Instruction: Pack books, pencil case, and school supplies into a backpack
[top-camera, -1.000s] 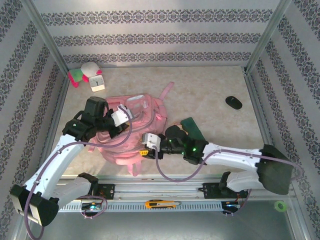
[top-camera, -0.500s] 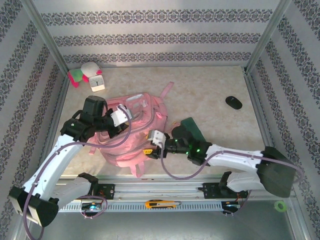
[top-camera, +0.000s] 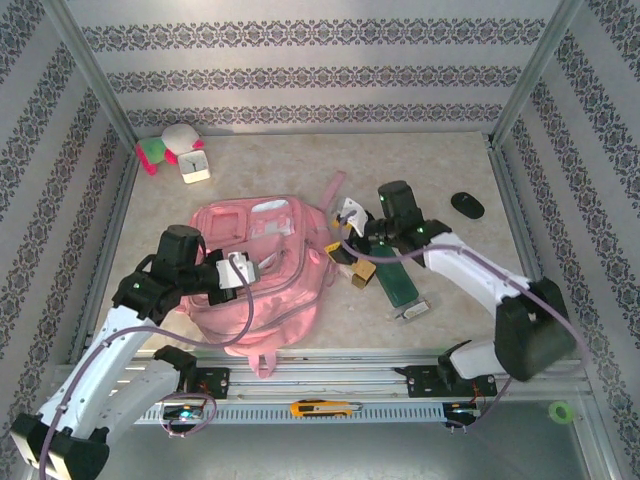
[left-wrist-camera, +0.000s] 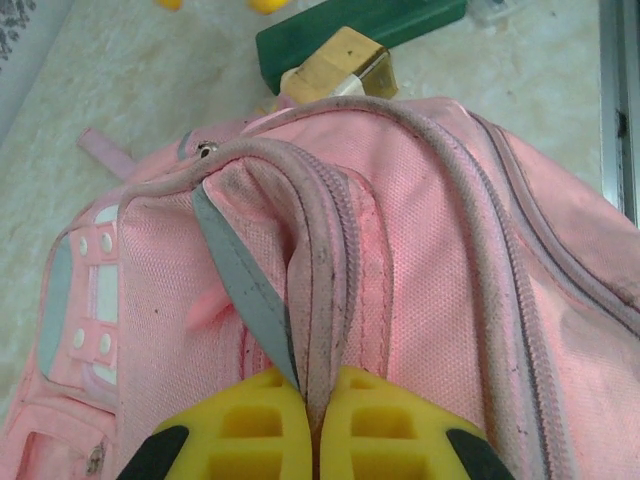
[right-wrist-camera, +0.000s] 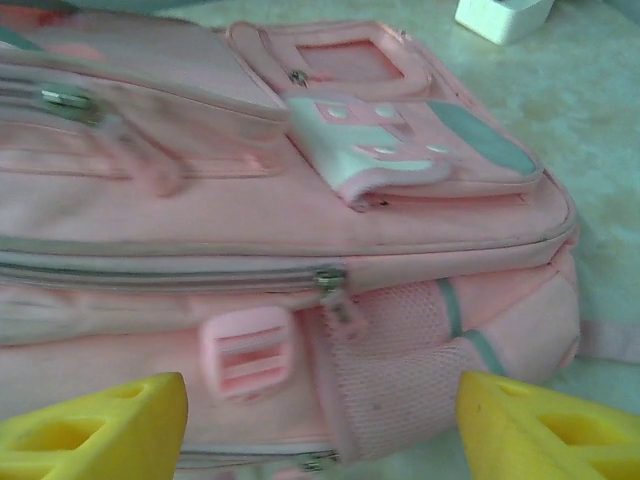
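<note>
**Left gripper (left-wrist-camera: 315, 400) clamped on the backpack (top-camera: 262, 275), right gripper (right-wrist-camera: 320, 440) gaping**

So, my left gripper: the two yellow fingertips (left-wrist-camera: 250, 425) are pressed together with the rim of the backpack's zip opening pinched between them. A grey strip of lining and the pink zip edge run right into the pinch. From overhead, that gripper sits on the near-left part of the bag.

My right gripper has its jaws wide apart with nothing between them. It hangs by the backpack's right side, and its wrist camera looks at the bag side-on: a closed zip, a pink buckle, a mesh pocket.

The backpack lies flat on the table (top-camera: 430, 170), left of centre, with one pink strap trailing toward the near edge. Just beside its right edge is a gold-tan box (top-camera: 362, 275), right up against the dark green pencil case (top-camera: 397, 280), which lies lengthwise pointing away from me. A small silver-grey gadget (top-camera: 412, 311) sits near the case's near end. The dark thing between the bag and the box is my right gripper's own finger. Further out are a black oval thing (top-camera: 467, 205) by the right wall and a white clock (top-camera: 194, 166) in the far-left corner.
</note>
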